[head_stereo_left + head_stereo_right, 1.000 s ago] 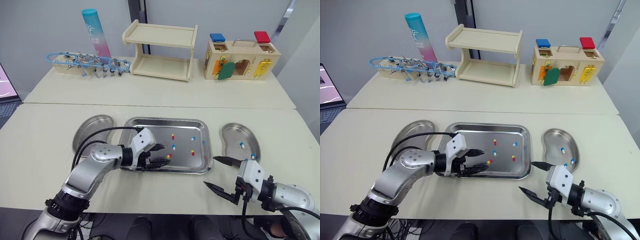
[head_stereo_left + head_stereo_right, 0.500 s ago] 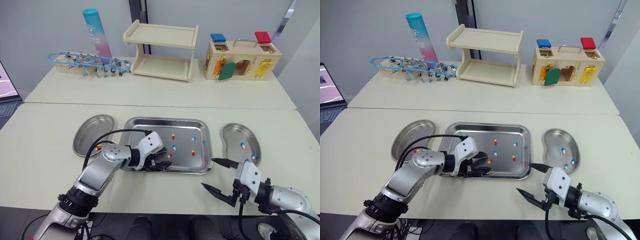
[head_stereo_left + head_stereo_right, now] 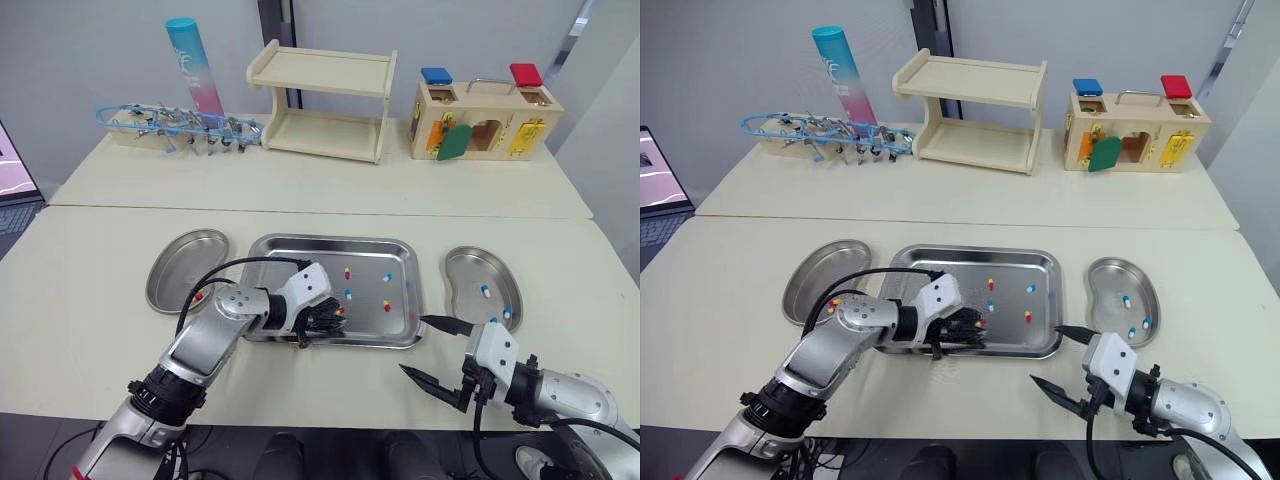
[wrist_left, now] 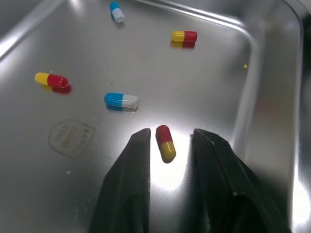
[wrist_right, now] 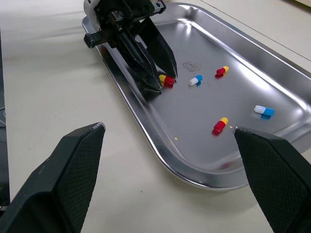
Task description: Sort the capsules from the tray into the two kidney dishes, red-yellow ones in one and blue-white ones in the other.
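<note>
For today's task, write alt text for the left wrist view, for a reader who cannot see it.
The open left hand has its two black fingers on either side of a red-yellow capsule lying on the floor of a steel tray. Elsewhere on the tray lie two blue-white capsules and two more red-yellow capsules, all apart.

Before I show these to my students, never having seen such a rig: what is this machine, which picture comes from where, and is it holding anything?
It is a humanoid robot with two two-fingered grippers. The wide pictures come from its head; the close-ups from wrist cameras. On the table lie a steel tray of capsules between a left kidney dish and a right kidney dish. The left gripper stands open astride a red-yellow capsule, not gripping it. The right gripper hangs open and empty.
</note>
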